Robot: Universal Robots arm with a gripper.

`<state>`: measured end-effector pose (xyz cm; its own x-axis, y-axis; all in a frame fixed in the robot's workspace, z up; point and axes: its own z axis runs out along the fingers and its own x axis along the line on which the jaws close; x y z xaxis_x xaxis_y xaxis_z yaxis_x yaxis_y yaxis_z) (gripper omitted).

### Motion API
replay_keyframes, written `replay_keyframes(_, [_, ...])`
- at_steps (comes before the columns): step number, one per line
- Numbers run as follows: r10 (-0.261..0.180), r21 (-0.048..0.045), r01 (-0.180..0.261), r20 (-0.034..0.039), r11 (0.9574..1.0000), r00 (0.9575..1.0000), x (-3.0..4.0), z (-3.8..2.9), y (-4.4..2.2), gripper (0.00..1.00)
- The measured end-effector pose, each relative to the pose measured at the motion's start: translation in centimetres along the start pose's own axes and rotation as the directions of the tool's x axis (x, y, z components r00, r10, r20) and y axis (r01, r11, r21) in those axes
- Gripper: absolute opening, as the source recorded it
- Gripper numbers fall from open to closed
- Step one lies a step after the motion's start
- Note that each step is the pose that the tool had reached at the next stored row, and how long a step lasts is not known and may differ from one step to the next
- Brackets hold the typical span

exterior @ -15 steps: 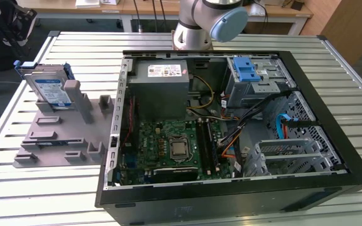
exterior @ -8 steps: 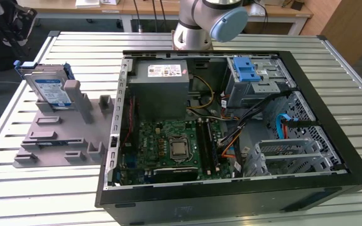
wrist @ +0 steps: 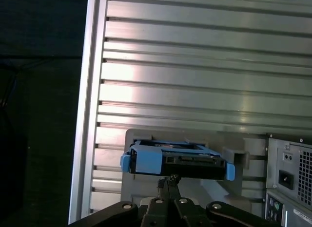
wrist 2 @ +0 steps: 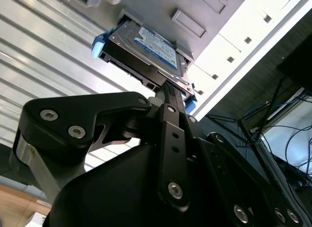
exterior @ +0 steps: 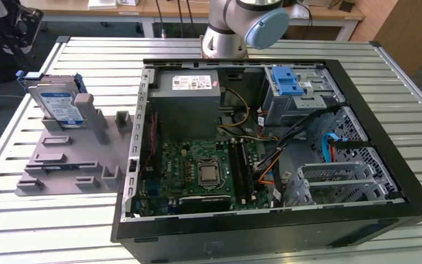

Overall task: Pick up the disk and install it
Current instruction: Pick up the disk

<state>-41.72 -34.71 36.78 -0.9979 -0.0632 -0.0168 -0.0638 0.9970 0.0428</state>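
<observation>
Disk (exterior: 57, 105) (wrist 2: 151, 51) (wrist: 190, 161) in its blue bracket (wrist: 146, 160) stands on edge in a grey holder (exterior: 72, 159) (wrist: 134, 139). The holder rests on the slatted metal counter (exterior: 42, 225) (wrist: 195, 66), just beside the open computer case (exterior: 270, 234) on the exterior view's left of it, and the disk stands apart from the case wall.

In both wrist views the gripper (wrist: 168, 179) (wrist 2: 166, 90) sits right at the disk's narrow edge. Its fingers (wrist 2: 170, 134) are drawn together into one thin tip aimed at the middle of that edge. Whether the tip touches the disk I cannot tell.

Inside the case a grey power supply (exterior: 189, 91) lies against the far wall. A silver cage (exterior: 299, 99) with a blue latch (exterior: 287, 81) fills the far corner toward the exterior view's right. A green motherboard (exterior: 196, 159) covers the case floor nearer the front wall. The arm (exterior: 233, 22) rises just beyond the far wall of the case.
</observation>
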Motion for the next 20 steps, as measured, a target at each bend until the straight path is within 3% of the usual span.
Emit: replay_keyframes(20, [-0.033, -0.0006, 0.033, -0.0013, 0.9995, 0.9995, 0.00, 0.00, 0.00, 0.11])
